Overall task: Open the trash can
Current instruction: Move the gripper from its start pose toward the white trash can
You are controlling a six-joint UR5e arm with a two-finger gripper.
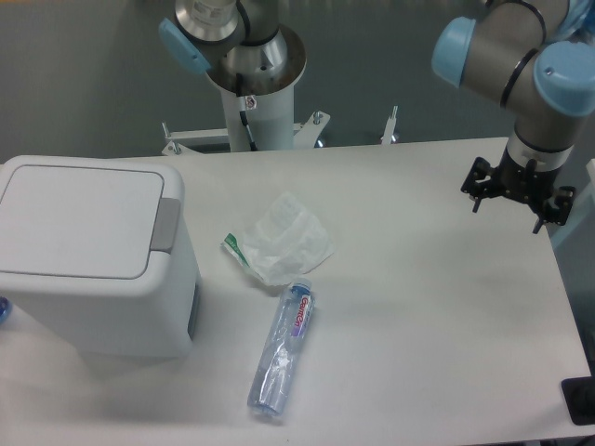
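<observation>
Bin (93,255) is sitting at the table's (428,316) left edge, lid (79,221) flat and closed, grey tab (167,224) on the lid's right side, facing mid-table. Only one view, fixed cam. Gripper (517,190) is hanging over the far right edge, well apart from the bin, holding nothing. Fingers small/dark but spread apart, so it's wide open.

Between them: crumpled plastic wrapper (282,239) and a clear bottle (283,350) lying on its side, both just right of the bin, not touching it as far as I can see.

Judgement: step in hand is the approach, task not started. To do it well:
- travel high across the table so wrapper + bottle aren't getting swept
- come in w/ fingers closed, so one blunt tip is hitting the tab
- line up over the tab's centre, not the lid panel
- press straight down, short stroke, then lift clear so the lid isn't blocked by the wrist
- bin looks light, off-axis push could be sliding it left off the edge
</observation>
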